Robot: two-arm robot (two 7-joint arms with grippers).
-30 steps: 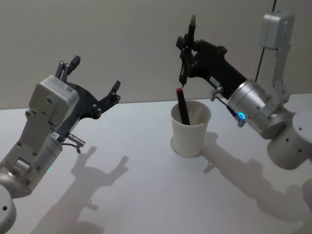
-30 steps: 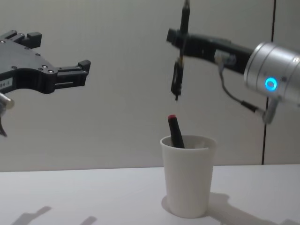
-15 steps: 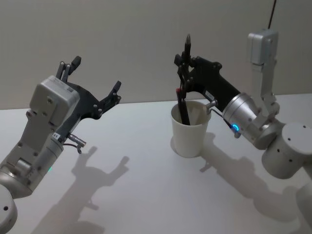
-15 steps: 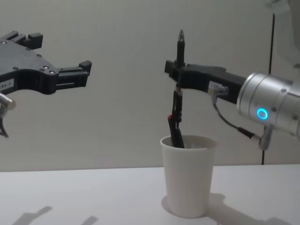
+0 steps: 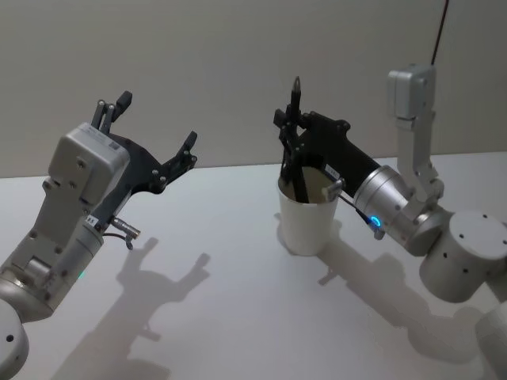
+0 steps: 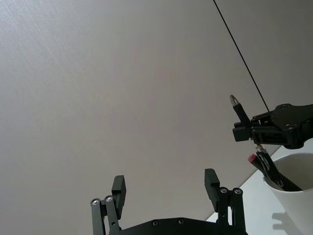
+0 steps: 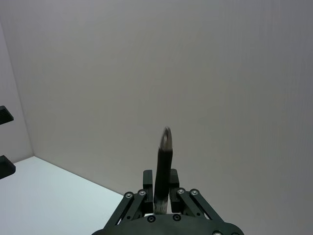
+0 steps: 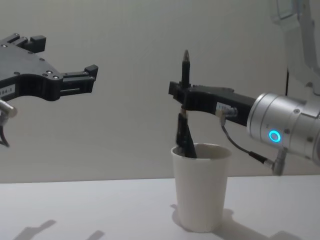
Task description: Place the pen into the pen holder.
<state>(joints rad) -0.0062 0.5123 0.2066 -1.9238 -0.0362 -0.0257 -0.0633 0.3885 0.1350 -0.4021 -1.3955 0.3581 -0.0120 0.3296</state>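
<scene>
Lowering step in hand, by the look of it: right hand [image 8: 183, 97] clamped on a slim black pen with a pointed metal tip [image 8: 186, 65], held upright with the tip up, directly above the plain white paper cup serving as pen holder [image 8: 201, 192]. Lower end of the pen already down at or just inside the cup's rolled rim. Another dark pen with a red cap [image 6: 266, 169] already leaning inside the cup. Cup standing on the white table [image 5: 222, 317], between the two arms.

Next move, as a judgement: ease down a little more, part the fingers, let the pen drop beside the one already in the cup, then lift straight out without catching the rim.

Left hand [image 5: 146, 134] parked well apart on the left, raised, fingers spread wide and holding nothing.

Chest view: side profile, showing how low the pen sits against the rim. Head view: cup's mouth from above. Left wrist view: the red cap, hidden behind the right hand elsewhere. Right wrist view: fingers [image 7: 146, 198] pinching the pen shaft close up.
</scene>
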